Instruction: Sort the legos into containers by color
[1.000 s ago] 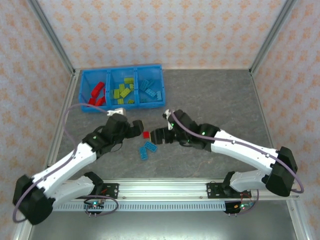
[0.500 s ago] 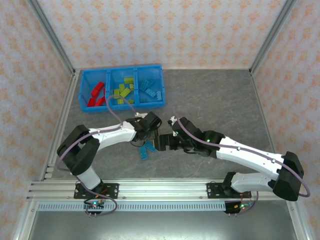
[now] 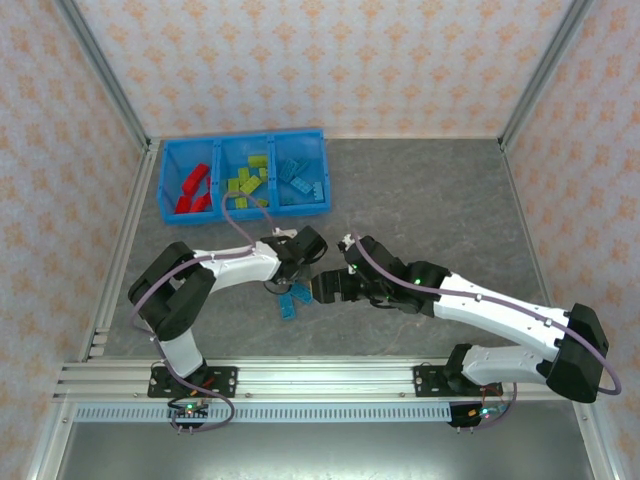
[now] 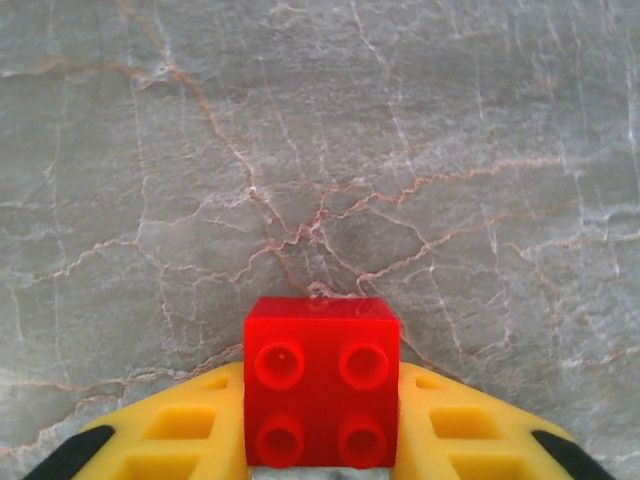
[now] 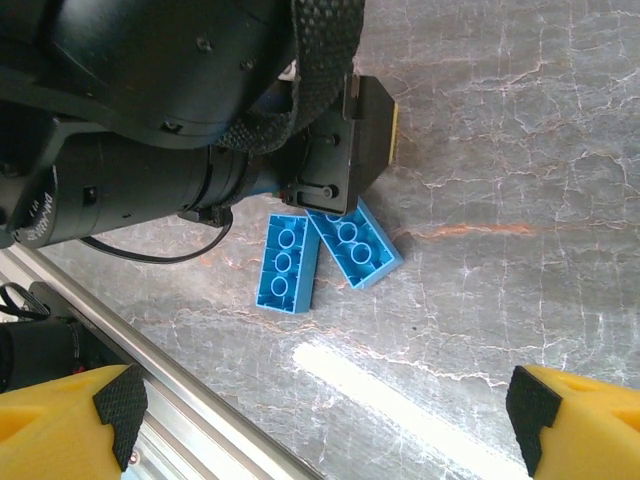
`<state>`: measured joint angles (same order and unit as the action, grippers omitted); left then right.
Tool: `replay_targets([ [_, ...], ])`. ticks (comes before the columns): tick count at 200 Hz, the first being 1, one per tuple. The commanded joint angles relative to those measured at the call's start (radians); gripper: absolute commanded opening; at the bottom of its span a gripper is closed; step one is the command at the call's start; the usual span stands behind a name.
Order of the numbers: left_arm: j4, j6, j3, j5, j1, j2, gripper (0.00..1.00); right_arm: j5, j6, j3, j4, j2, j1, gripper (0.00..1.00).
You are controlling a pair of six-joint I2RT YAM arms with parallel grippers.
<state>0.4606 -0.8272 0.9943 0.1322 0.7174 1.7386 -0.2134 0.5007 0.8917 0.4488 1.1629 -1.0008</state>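
As the left gripper (image 3: 283, 284) sat clamped on a red lego (image 4: 322, 385) on the table (image 4: 300, 150), the right gripper (image 5: 325, 405) agape near blue legos (image 5: 345, 240), the pick seemed made, needing a lift to the far-left compartment (image 3: 172, 178).

Left arm (image 3: 225, 268) folded, elbow back by its base, forearm out, wrist tipped down. Left gripper (image 4: 322, 425) clamped on small red four-stud plastic brick (image 4: 322, 385), one yellow finger each side. Right arm (image 3: 480, 305) stretched toward left wrist; right gripper (image 5: 325, 420) jaws wide apart.
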Motion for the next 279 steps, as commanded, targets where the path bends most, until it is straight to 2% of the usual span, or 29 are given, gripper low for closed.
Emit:
replay_targets([
  [1,0.041,-0.001,0.013,0.042,-0.011,-0.079,0.22,0.015,-0.015,0.018,0.028,-0.014,-0.003,0.95],
  [32,0.086,0.037,0.012,0.146,-0.055,-0.270,0.22,0.016,-0.021,0.020,0.025,-0.022,-0.003,0.95],
  [48,0.086,0.072,0.012,0.174,-0.139,-0.341,0.23,0.014,-0.018,0.018,0.013,-0.023,-0.004,0.95],
  [68,0.043,0.112,0.029,0.175,-0.291,-0.369,0.22,0.014,-0.015,0.012,-0.002,-0.021,-0.003,0.95],
  [87,-0.014,0.137,0.079,0.153,-0.442,-0.326,0.23,0.013,-0.012,0.012,-0.004,-0.017,-0.003,0.95],
  [110,-0.036,0.146,0.207,0.087,-0.606,-0.194,0.22,0.010,-0.006,0.010,0.003,-0.021,-0.004,0.94],
  [136,-0.030,0.166,0.382,0.012,-0.715,-0.046,0.23,0.012,0.005,0.000,0.008,-0.040,-0.003,0.95],
  [180,0.028,0.176,0.629,-0.049,-0.802,0.153,0.32,0.009,0.009,0.004,0.008,-0.042,-0.003,0.95],
  [207,0.090,0.200,0.742,-0.086,-0.817,0.218,0.52,0.012,0.010,0.004,0.008,-0.042,-0.003,0.95],
  [225,0.081,0.186,0.713,-0.116,-0.817,0.177,0.54,0.026,0.008,0.002,0.002,-0.035,-0.004,0.95],
  [254,0.021,0.172,0.551,-0.202,-0.801,-0.015,0.54,0.069,0.010,-0.002,0.010,-0.013,-0.003,0.95],
  [279,-0.034,0.205,0.340,-0.227,-0.705,-0.242,0.53,0.115,-0.006,-0.015,0.025,0.015,-0.003,0.95],
])
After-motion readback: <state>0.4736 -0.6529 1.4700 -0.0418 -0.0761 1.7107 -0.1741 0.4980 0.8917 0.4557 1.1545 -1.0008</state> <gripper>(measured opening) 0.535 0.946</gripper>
